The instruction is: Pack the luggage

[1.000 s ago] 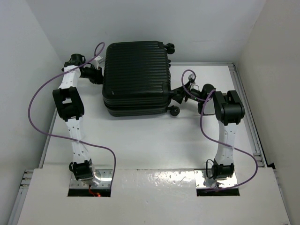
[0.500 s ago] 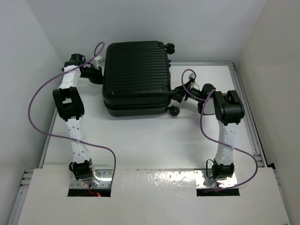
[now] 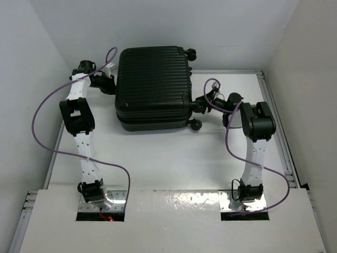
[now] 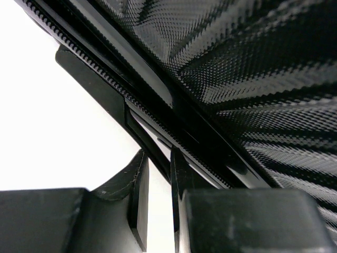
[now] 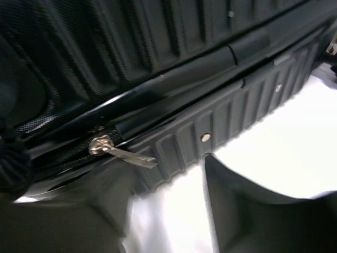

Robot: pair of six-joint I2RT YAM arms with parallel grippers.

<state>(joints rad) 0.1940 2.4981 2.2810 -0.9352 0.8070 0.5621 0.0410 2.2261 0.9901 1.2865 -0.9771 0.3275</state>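
The luggage (image 3: 152, 87) is a large black ribbed hard-shell suitcase. It lies flat and closed at the back of the table. My left gripper (image 3: 109, 84) is against its left side. In the left wrist view the gripper (image 4: 159, 158) has its fingers nearly together with a thin slit between them, tips at the zipper seam (image 4: 158, 113), and the suitcase's black edge shows between them. My right gripper (image 3: 200, 104) is at the suitcase's right side near a wheel (image 3: 196, 125). In the right wrist view it (image 5: 168, 176) is open, just below a silver zipper pull (image 5: 122, 153) that hangs from the seam.
White walls enclose the table (image 3: 168, 158) on the left, back and right. Purple cables (image 3: 39, 113) loop off both arms. A second wheel (image 3: 190, 53) sticks out at the suitcase's back right corner.
My right gripper has risen slightly. The left arm and the suitcase have not moved.
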